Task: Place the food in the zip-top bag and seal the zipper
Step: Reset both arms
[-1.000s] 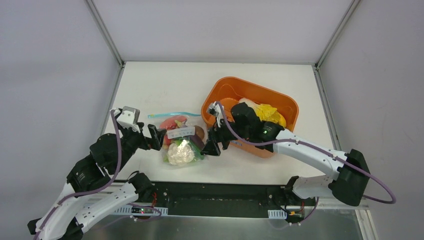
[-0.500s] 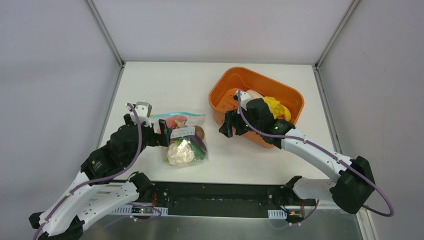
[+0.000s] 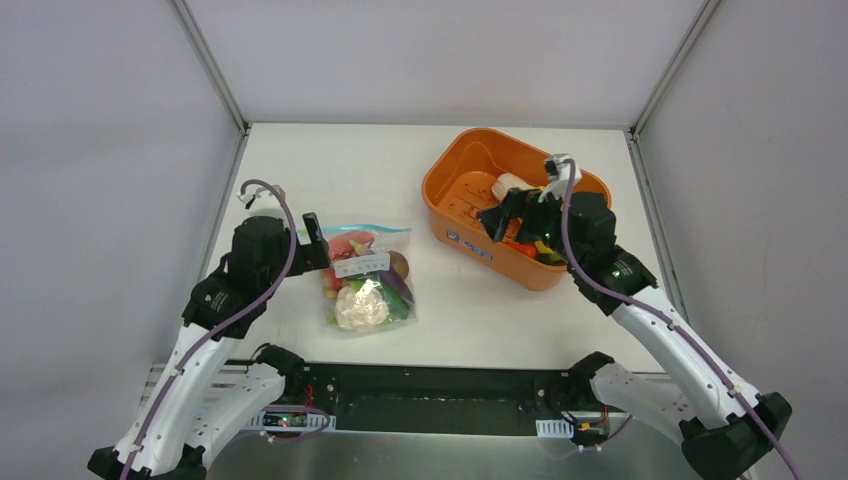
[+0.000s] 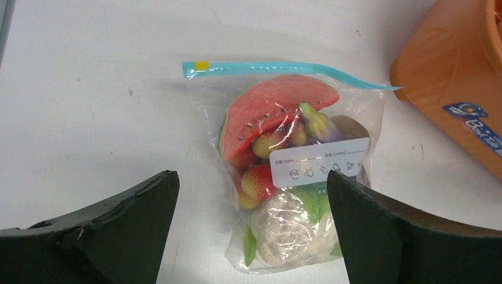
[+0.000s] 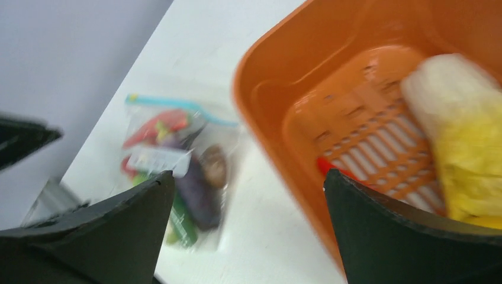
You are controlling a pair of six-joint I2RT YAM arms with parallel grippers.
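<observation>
1. My left tool (image 4: 251, 183) hovers spread and empty by the zip-top bag (image 4: 290, 171), which lies flat on the desk (image 3: 340, 170), left of the orange tub (image 3: 470, 140).
2. Food (image 4: 278, 106) is inside; the zipper (image 4: 278, 67) runs along the far edge, seal unclear.
3. My right tool (image 5: 248, 177), spread too, is over the tub's near-left rim, left of the yellow piece (image 5: 473, 154), probably to fetch it.

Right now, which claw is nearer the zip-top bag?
Left. The left claw is open beside the zip-top bag, at its left edge; the right claw is away to its right, above the orange tub.
</observation>
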